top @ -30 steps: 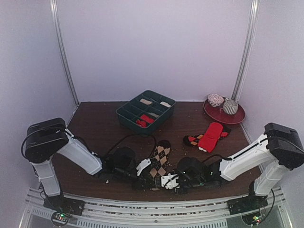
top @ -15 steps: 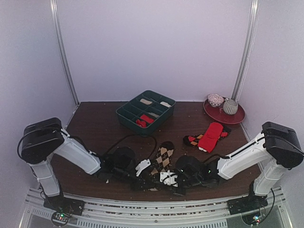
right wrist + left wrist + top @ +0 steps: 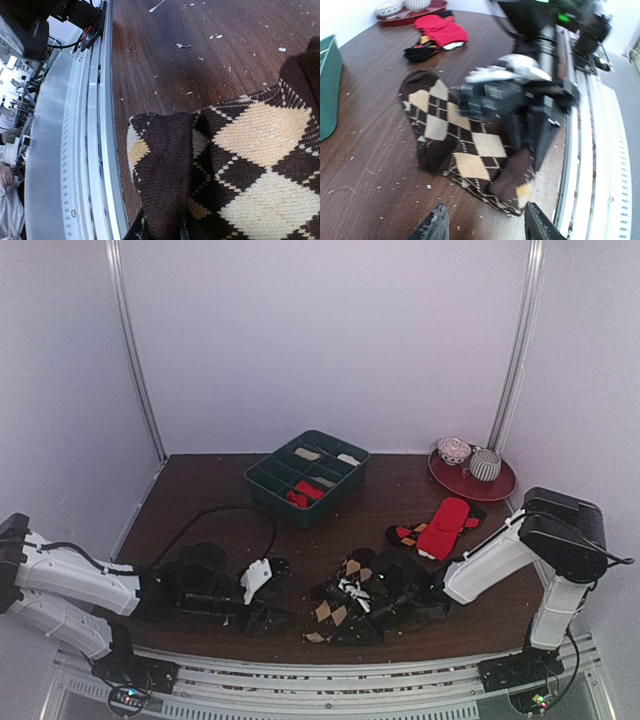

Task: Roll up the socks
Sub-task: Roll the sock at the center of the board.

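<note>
The dark brown socks with tan argyle diamonds lie crumpled near the table's front edge, and the left wrist view shows them as brown argyle socks. My right gripper is shut on a folded brown edge of this argyle sock, and the cloth runs down between the right gripper's fingers. My left gripper sits low on the table just left of the socks. The left gripper is open, with bare wood between its fingertips.
A green divided bin at the back centre holds red cloth. A red sock on a dark, red-marked one lies at the right. Behind it a red plate carries two small bowls. The metal front rail runs close by.
My left gripper has opened, let go of the argyle socks and drawn back left, its arm dropping low. The right gripper has closed on the sock and bunched it.
</note>
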